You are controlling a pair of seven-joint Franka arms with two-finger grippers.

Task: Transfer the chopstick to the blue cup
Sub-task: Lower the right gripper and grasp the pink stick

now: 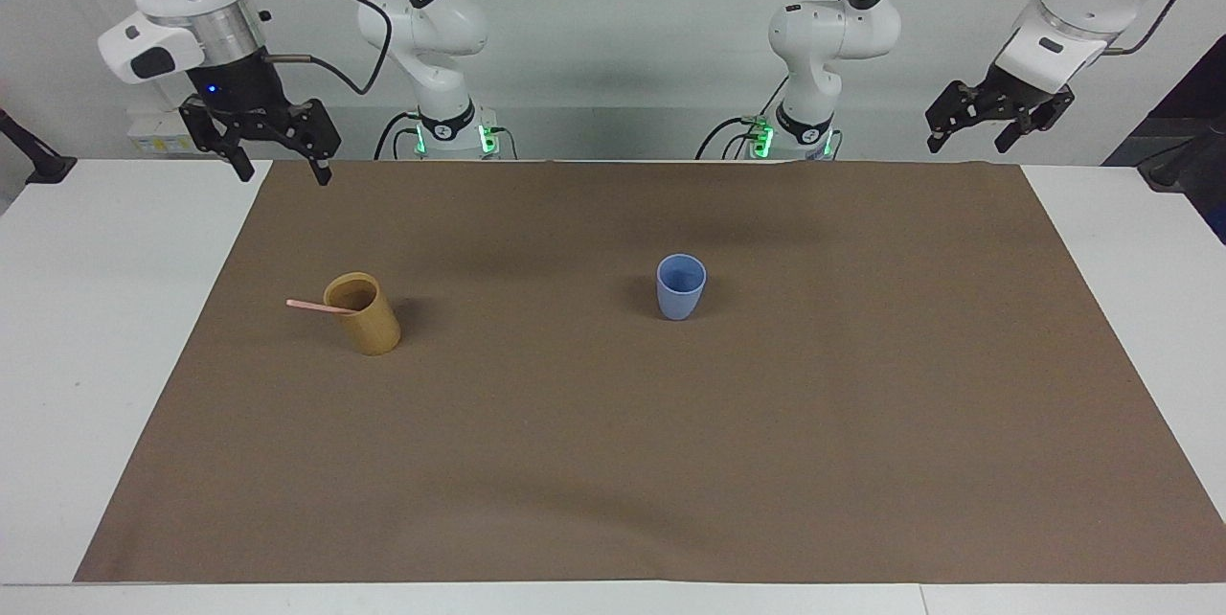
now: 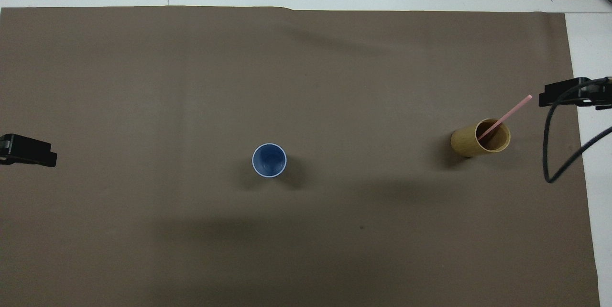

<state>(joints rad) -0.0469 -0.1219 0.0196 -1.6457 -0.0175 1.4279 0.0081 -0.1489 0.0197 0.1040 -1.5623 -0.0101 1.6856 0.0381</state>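
Pale pink and very thin, the chopstick (image 1: 321, 307) stands slanted in the tan cup (image 1: 364, 313), its lower end inside and its upper end sticking out over the rim toward the right arm's end of the worktop (image 1: 124, 308). The blue cup (image 1: 681, 286) sits upright near the middle of the brown mat (image 1: 670, 452), well apart from the tan cup and looking empty in the overhead view.

My main worry is the tan cup. It looks light, and the stick leans on its rim, so if I come in low or off line the fingers could knock the cup over or drag it along as the stick lifts. The stick itself is a narrow target; a pinch slightly to one side would push it round the rim instead of catching it. A grip far out on the tip could let it swing and miss the blue cup's mouth later.

The right gripper (image 1: 276, 150) hangs high over the mat's edge at the right arm's end, its fingers spread and empty, well apart from the chopstick. The left gripper (image 1: 996, 122) waits raised over the left arm's end, fingers apart too, holding nothing.
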